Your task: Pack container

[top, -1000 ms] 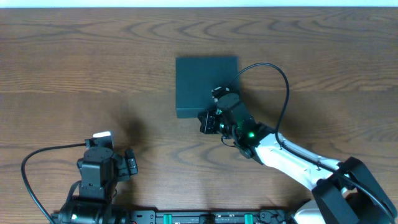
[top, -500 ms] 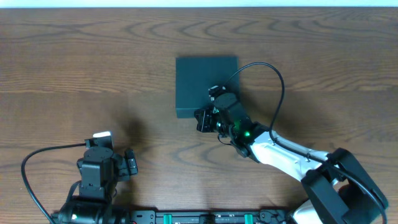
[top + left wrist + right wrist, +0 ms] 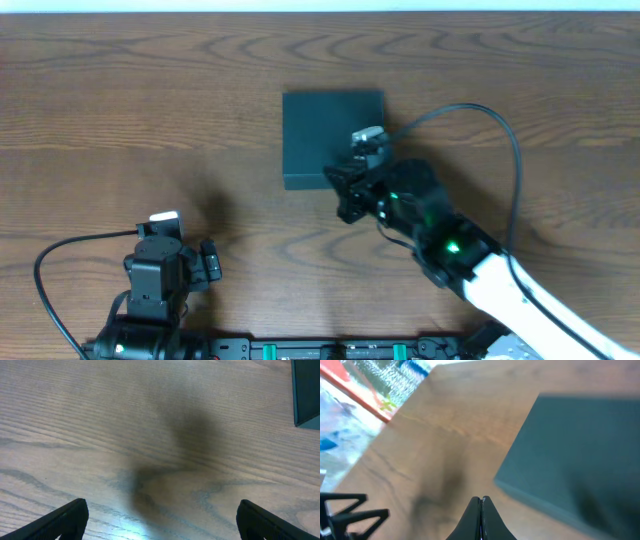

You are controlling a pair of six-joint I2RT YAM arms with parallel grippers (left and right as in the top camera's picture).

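Observation:
The container [image 3: 325, 135] is a dark teal-grey square box with its lid shut, at the middle of the wooden table. It also shows in the right wrist view [image 3: 575, 455] and at the top right edge of the left wrist view [image 3: 305, 392]. My right gripper [image 3: 345, 195] is shut and empty, raised by the box's near right corner; its fingertips [image 3: 481, 502] press together above the near edge of the box. My left gripper [image 3: 210, 262] is open and empty at the near left of the table, its two fingers wide apart over bare wood [image 3: 160, 520].
The wooden table [image 3: 120, 110] is bare around the box. Colourful packets [image 3: 365, 390] lie beyond the table's edge in the right wrist view. The right arm's cable [image 3: 500, 130] arches over the table to the right of the box.
My right gripper has lifted and drawn back a little toward the near right of the box, and its arm has swung. The left arm has not moved. The box stays shut.

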